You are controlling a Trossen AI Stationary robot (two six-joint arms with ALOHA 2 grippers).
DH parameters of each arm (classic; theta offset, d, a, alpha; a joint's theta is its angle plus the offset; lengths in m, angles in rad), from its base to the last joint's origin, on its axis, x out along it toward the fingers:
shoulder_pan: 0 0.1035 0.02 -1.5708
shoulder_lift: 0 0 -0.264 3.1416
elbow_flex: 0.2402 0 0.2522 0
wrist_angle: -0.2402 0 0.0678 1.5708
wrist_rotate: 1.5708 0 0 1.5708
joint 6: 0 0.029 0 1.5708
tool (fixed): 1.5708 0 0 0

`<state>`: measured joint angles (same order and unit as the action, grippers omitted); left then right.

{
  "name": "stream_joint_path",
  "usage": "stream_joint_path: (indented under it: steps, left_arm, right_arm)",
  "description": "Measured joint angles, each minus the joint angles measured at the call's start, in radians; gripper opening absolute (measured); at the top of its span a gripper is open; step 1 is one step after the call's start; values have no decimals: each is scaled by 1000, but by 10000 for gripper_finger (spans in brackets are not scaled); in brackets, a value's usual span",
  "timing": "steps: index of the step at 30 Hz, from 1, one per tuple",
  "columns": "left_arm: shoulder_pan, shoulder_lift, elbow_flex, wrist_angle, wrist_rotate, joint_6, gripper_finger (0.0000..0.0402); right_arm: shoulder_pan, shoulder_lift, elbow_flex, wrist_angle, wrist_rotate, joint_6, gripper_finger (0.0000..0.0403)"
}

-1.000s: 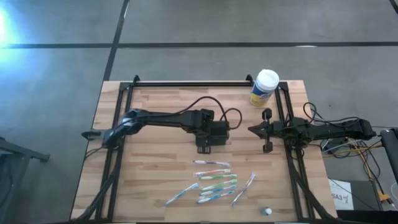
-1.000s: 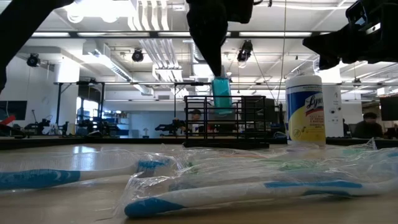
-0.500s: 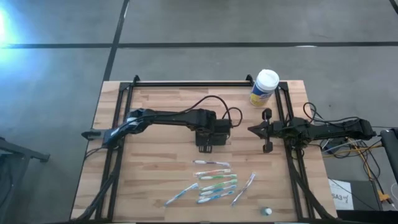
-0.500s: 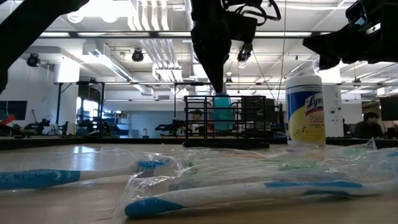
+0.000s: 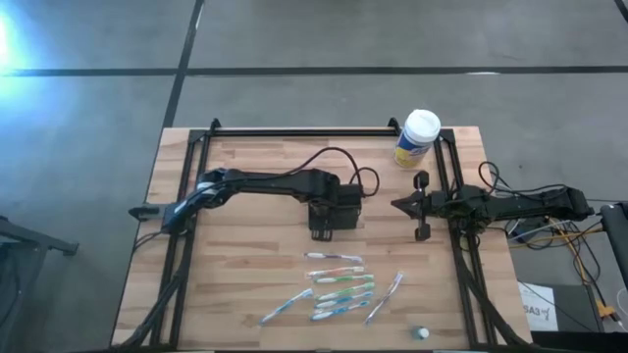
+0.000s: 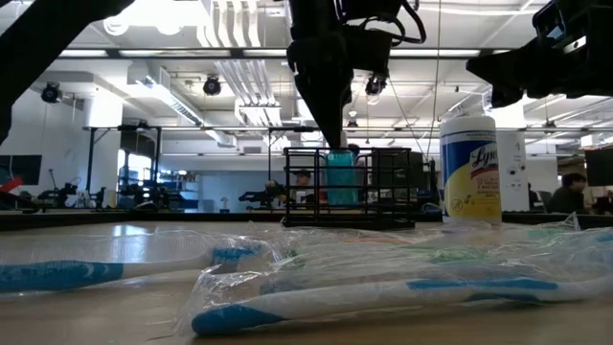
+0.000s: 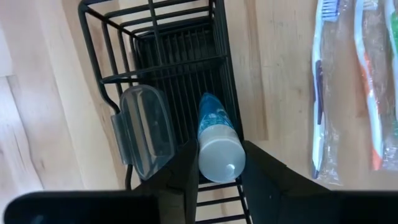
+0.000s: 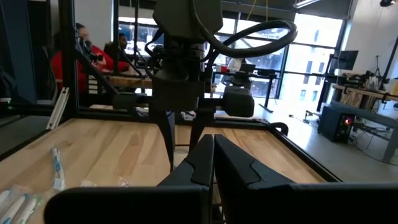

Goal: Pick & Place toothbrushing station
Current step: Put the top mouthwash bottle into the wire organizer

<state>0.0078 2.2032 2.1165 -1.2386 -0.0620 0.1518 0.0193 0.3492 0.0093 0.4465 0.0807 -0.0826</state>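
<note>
The caddy (image 5: 332, 217) sits near the middle of the table (image 5: 245, 284), a black wire box with compartments. The left gripper (image 7: 219, 163) hangs straight above it, its fingers (image 7: 186, 168) clamped on a blue-and-white tube (image 7: 217, 140) that stands upright inside one compartment. A clear plastic lid (image 7: 144, 130) rests in the compartment beside it. In front of the caddy lies a cluster of wrapped toothbrushes (image 5: 339, 286). A yellow canister (image 5: 417, 139) with a white lid stands at the far right edge. The right gripper (image 5: 397, 205) hovers right of the caddy, well apart from it, fingers pressed together on nothing.
</note>
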Motion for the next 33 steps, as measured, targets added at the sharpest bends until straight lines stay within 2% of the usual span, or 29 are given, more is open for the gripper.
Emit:
stream_joint_path:
  steps: [13,19,30,33]
  left_arm:
    - [23,2,-8,29,0,16,97]
    - [34,14,-17,45,-46,25,97]
    - [35,12,-56,62,-35,27,97]
    - [35,12,-55,69,-40,19,132]
  right_arm:
    - [0,0,0,0,0,0,8]
    - [-1,-1,0,0,0,0,8]
    - [0,0,0,0,-1,1,8]
    - [0,0,0,0,0,1,8]
